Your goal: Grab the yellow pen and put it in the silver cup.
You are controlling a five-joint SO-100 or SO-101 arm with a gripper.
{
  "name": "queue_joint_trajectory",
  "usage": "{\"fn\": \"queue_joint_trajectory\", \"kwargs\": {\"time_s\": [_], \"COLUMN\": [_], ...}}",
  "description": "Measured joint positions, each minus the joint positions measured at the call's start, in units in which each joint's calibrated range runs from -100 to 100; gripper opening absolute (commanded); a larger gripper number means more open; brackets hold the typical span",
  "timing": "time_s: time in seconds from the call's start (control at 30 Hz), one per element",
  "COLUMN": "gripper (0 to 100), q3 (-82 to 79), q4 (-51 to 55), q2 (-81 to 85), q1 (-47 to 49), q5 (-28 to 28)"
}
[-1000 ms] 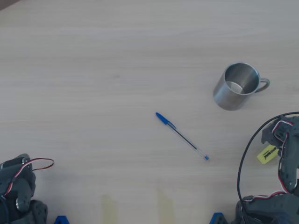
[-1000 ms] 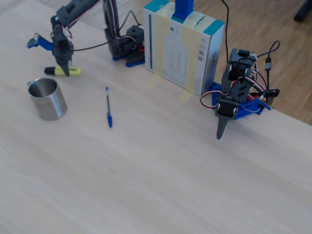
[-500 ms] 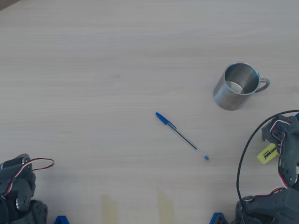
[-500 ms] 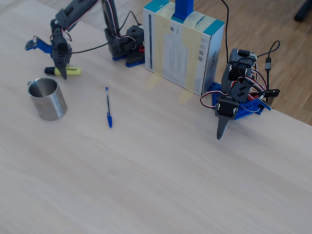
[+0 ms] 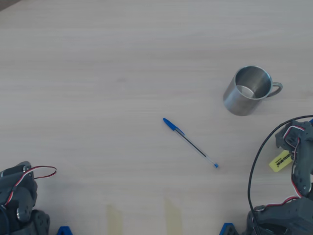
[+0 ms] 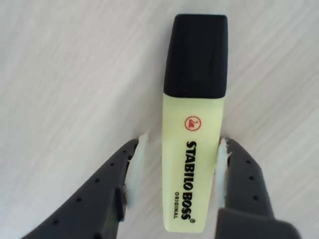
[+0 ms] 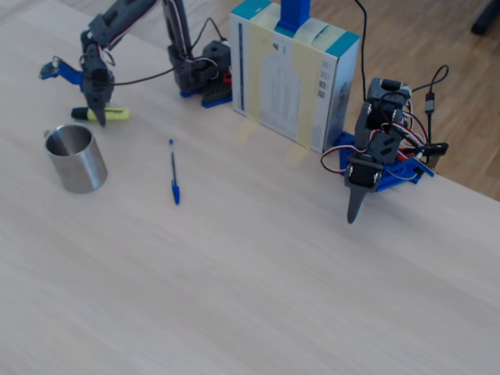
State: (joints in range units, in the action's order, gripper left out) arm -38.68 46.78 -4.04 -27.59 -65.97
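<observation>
- The tabletop [image 5: 122, 58] is seen as pale wood grain in all three views.
- A printed box [image 7: 293, 74] is stood at the far edge in the fixed view, with a second, idle arm [image 7: 375, 156] parked at its 3 o'clock.
- The silver cup [image 5: 248, 90] is set upright in the overhead view, its handle turned to 3 o'clock.
- The pincer [image 6: 179, 172] is held partly open astride the barrel of the yellow pen [image 6: 193, 144], which lies flat at the cup's 5 o'clock in the overhead view; one pad [image 6: 135, 167] is kept just clear, while contact at the other cannot be told.
- A blue pen [image 5: 190, 142] is laid at the cup's 8 o'clock in the overhead view, well apart.
</observation>
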Motion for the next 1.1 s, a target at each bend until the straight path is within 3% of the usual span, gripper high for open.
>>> {"fn": "queue_joint_trajectory", "kwargs": {"time_s": [0.17,0.43,1.1], "gripper": [6,2,2], "q3": [0.2,0.2,-2.8], "q4": [0.0,0.0,0.0], "q2": [0.0,0.0,4.9], "q1": [0.0,0.0,2.2], "q5": [0.0,0.0,0.0]}}
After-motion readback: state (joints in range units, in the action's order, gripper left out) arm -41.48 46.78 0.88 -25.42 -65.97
